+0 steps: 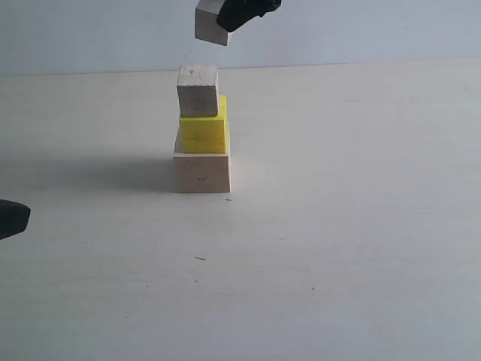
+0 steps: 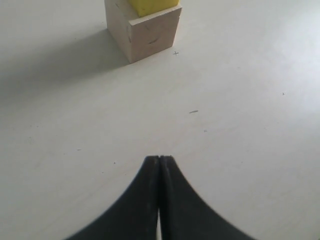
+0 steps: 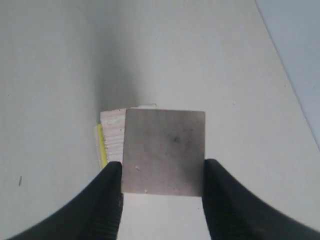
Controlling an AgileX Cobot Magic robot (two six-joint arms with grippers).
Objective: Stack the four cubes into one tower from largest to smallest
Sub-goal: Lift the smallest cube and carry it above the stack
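Note:
A tower stands on the table: the largest pale wood cube (image 1: 203,171) at the base, the bright yellow cube (image 1: 204,131) on it, the plain wood cube (image 1: 198,90) on top. High above it, slightly to the right, hangs the tiniest pinkish cube (image 1: 211,22), with my right gripper (image 1: 219,18) shut on it. From the right wrist, that cube (image 3: 164,152) sits between the gripper's (image 3: 162,172) fingers, and the plain wood cube (image 3: 113,132) and a yellow sliver (image 3: 101,145) peek out beside it. My left gripper (image 2: 159,159) is shut and empty, well short of the base cube (image 2: 145,30).
The pale table (image 1: 338,226) spreads all around the tower, meeting a light wall at the back. My left gripper (image 1: 13,218) shows only as a dark tip at the left edge of the exterior view, high over the table.

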